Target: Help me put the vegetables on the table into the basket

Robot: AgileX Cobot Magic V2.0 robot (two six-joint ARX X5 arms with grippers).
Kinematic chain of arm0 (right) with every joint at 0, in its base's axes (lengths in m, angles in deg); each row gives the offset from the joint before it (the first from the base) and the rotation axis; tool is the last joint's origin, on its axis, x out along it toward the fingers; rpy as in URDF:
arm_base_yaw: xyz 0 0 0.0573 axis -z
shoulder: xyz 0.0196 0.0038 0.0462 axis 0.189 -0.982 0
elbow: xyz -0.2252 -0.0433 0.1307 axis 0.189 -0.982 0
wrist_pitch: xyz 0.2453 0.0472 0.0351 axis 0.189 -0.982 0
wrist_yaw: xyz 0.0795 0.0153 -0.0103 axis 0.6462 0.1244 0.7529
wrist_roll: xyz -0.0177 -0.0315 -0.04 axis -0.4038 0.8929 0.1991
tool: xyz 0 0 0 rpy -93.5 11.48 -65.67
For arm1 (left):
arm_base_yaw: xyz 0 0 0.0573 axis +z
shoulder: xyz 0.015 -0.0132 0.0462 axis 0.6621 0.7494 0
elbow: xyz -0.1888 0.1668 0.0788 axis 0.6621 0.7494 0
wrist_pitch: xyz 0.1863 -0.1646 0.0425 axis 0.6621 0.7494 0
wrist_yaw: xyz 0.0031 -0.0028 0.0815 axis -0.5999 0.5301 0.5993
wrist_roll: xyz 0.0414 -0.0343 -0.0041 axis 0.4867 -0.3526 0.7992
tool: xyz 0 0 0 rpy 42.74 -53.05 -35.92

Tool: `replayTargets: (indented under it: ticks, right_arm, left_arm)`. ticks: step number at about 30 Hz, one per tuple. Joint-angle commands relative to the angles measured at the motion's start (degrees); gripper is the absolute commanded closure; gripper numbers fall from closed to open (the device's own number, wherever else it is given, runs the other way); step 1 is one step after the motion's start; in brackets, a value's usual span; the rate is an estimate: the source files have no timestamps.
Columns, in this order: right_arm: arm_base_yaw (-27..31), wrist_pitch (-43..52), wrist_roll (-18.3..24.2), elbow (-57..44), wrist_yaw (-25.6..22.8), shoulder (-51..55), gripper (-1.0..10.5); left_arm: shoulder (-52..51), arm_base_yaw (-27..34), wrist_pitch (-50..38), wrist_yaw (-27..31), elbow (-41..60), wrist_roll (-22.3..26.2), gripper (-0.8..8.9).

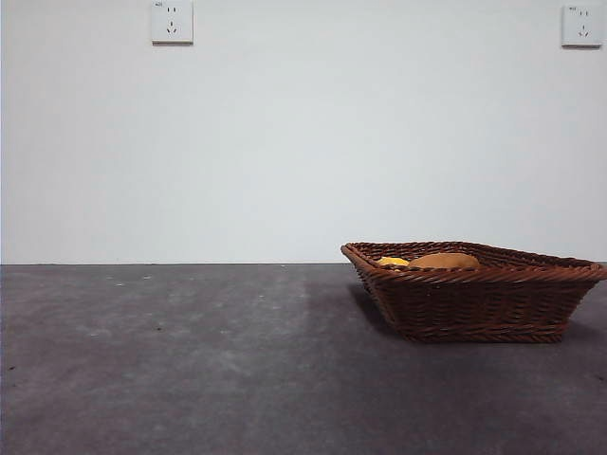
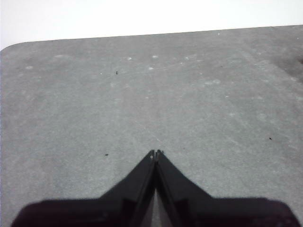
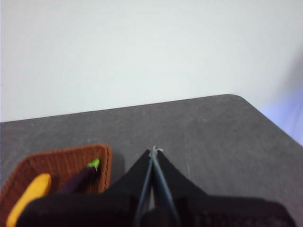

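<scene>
The left tool (image 2: pixel 155 152) has its jaws pressed together, tips touching, holding nothing; it hangs above bare grey tabletop (image 2: pixel 142 94), whose rounded corner shows at the upper left of the left wrist view. The right tool (image 3: pixel 154 150) is likewise closed to a thin seam and empty, poised above the tabletop near its far rounded corner, with the basket (image 3: pixel 61 158) just beside it at the lower left of the right wrist view.

In that view the basket holds the eggplant (image 3: pixel 80 178), its green stem pointing toward the rim, and a yellow-orange piece, the corn (image 3: pixel 31 191), lying next to it.

In the front view neither arm appears. The basket (image 1: pixel 474 299) sits at the right of the frame on the tabletop (image 1: pixel 190 360); the potato (image 1: pixel 444 260) and a bit of the corn (image 1: pixel 393 261) peek over the rim. Two white wall sockets (image 1: pixel 172 21) sit at the top of the frame; no readable writing on them.
</scene>
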Motion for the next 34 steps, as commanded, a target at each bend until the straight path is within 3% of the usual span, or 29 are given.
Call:
replayTargets:
  ticks: [1, 6, 10, 23, 34]
  right_arm:
    - [-0.02, 4.85, -3.69, -10.64, 0.04, 7.65, 9.6]
    - [-0.04, 9.44, -8.13, -22.95, 0.04, 16.72, 9.6]
    - [-0.04, 6.88, -8.22, -26.99, -0.02, 20.22, 9.6]
    - [-2.38, -0.15, 9.25, -26.99, -0.87, 20.74, 9.6]
    - [-2.95, -0.15, 9.73, -26.99, -0.85, 20.74, 9.6]
  left_arm:
    - [0.11, -0.09, -0.55, 0.13, 0.59, 0.2, 8.17]
    - [0.15, -0.09, -0.55, 0.13, 0.59, 0.2, 8.17]
    - [0.15, -0.09, -0.55, 0.15, 0.59, 0.2, 8.17]
    - [0.17, -0.09, -0.57, 0.13, 0.59, 0.2, 8.17]
    - [0.17, -0.09, -0.55, 0.13, 0.59, 0.2, 8.17]
